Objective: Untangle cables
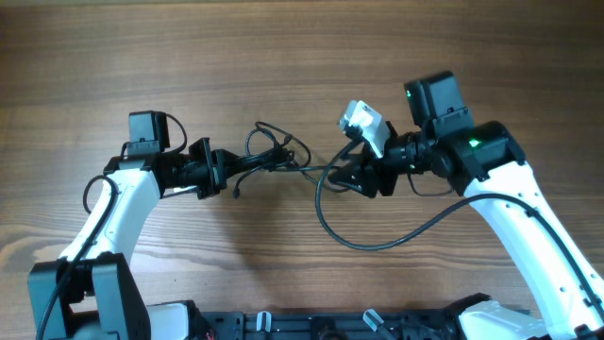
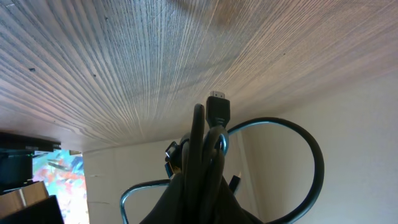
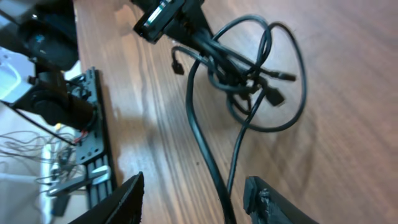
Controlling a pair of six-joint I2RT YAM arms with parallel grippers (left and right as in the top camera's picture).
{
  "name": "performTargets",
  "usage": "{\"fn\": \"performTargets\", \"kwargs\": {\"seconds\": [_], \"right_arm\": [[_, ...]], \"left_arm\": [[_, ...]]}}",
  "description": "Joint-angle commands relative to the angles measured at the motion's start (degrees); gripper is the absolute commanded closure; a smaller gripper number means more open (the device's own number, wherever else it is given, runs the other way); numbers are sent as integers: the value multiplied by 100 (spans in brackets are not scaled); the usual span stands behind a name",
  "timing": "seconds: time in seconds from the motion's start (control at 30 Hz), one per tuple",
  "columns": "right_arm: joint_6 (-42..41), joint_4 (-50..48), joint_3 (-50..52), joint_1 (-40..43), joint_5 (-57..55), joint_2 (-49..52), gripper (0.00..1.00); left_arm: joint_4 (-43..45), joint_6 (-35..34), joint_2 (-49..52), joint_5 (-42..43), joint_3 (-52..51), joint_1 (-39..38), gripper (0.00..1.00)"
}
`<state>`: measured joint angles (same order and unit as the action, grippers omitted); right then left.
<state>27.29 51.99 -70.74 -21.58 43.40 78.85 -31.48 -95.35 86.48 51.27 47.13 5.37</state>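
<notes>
The cables (image 1: 272,154) are a knot of thin black cords at the middle of the wooden table. My left gripper (image 1: 215,173) is shut on the knot's left side. In the left wrist view its dark jaws (image 2: 200,198) clamp several strands, with a plug end (image 2: 218,107) sticking up and a loop (image 2: 314,155) to the right. My right gripper (image 1: 355,178) is open just right of the knot. In the right wrist view two strands (image 3: 214,168) run between its spread fingers (image 3: 194,186), which are not closed on them. The knot (image 3: 249,74) lies beyond.
A long black cord loop (image 1: 373,244) curves over the table in front of the right gripper. A black rail (image 1: 311,326) with wires runs along the near table edge, also showing in the right wrist view (image 3: 93,130). The left arm's base (image 1: 90,293) stands at the front left.
</notes>
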Motion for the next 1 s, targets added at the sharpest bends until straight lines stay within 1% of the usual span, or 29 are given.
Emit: {"fn": "performTargets", "kwargs": {"seconds": [0.0, 0.03, 0.1, 0.2, 0.23, 0.33, 0.47, 0.5, 0.53, 0.57, 0.63, 0.7, 0.73, 0.8, 0.83, 0.87, 0.97], "right_arm": [[118, -332, -319, -417, -232, -81, 36], [114, -509, -321, -643, -468, -81, 31], [118, -723, -319, -1178, -1126, -68, 30], [118, -922, -317, -2076, -2586, -37, 30], [118, -942, -313, -2264, -2905, 17, 30], [120, -1045, -313, -2608, -3622, 387, 30], [125, -1412, -313, -2614, -3746, 903, 32], [125, -1469, -313, -2614, -3781, 1025, 35], [122, -1469, -313, -2614, -3832, 1128, 43], [120, -1460, -313, -2614, -3877, 1172, 66], [22, -1425, -313, -2614, -3884, 1143, 94], [-251, -1425, -315, -2614, -3812, 1058, 96], [-391, -1377, -315, -2614, -3528, 940, 96], [-380, -1235, -315, -2614, -2304, 557, 96], [-341, -1185, -315, -2614, -1886, 372, 96], [-321, -1126, -315, -2605, -1266, -138, 96], [-164, -1097, -315, -2601, -848, -916, 96]], "left_arm": [[15, 61, 26, 186, -22, 26, 96], [15, 63, 26, 186, -22, 26, 96], [15, 66, 26, 184, -22, 9, 96], [11, 216, 26, 188, -22, 0, 96], [9, 260, 26, 188, -22, 0, 96], [-120, 365, 26, 188, -22, 0, 96], [-136, 393, 26, 188, -22, 0, 96], [-136, 481, 26, 188, -22, 0, 96], [-138, 507, 26, 188, -22, 0, 96], [-138, 540, 26, 188, -22, 0, 96], [-133, 535, 26, 186, -22, 0, 96], [-129, 533, 26, 155, -22, 0, 96], [-107, 531, 26, 72, -22, 0, 96], [-90, 463, 26, -195, -22, 2, 96], [-90, 437, 26, -317, -22, 7, 96], [-90, 293, 26, -535, -22, 7, 96], [-90, 166, 26, -710, -22, 7, 96]]}}
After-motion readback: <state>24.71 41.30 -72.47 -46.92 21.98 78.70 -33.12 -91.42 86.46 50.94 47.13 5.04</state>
